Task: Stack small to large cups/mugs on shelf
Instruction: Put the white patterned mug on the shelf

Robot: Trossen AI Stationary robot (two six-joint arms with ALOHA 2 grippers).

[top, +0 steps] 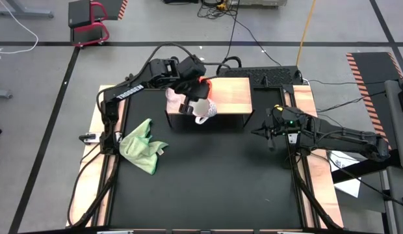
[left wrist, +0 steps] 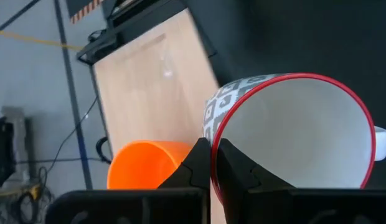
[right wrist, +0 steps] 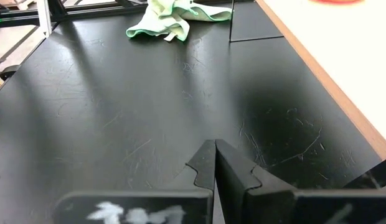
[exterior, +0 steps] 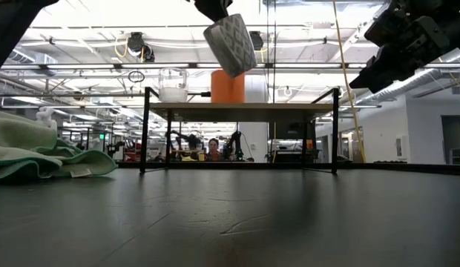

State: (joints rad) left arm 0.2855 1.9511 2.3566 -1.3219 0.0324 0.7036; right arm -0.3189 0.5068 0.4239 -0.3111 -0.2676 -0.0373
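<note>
Step in hand: the left arm carries the white mug (left wrist: 292,134) above the shelf (top: 231,94), toward the orange mug (left wrist: 146,165) standing on the shelf top.
Left claw (left wrist: 210,163): clamped on the white mug's red rim, one finger inside the wall and one outside (the patterned outer wall shows in the left wrist view).
White mug: held in the air, tilted, its mouth turned sideways toward the wrist camera; in the low view it hangs above the shelf top, clear of it.
Orange mug: upright on the shelf, near the back, just under and beside the carried mug.
Glass cup (exterior: 173,84): upright on the shelf, beside the orange mug and apart from it.
Right claw (right wrist: 214,163): fingers together, holding nothing, waiting above the black worktop (right wrist: 118,112) to the right of the shelf.
Green cloth (top: 144,145): crumpled on the worktop, left front of the shelf, well apart from the work.
Doing it well: I judge the mug needs levelling before it comes down (a tilted base could tip or knock the orange mug).
Risk: a rim pinch is a thin hold; slow wrist turns should keep it from slipping.
Release: only once the mug sits flat.
</note>
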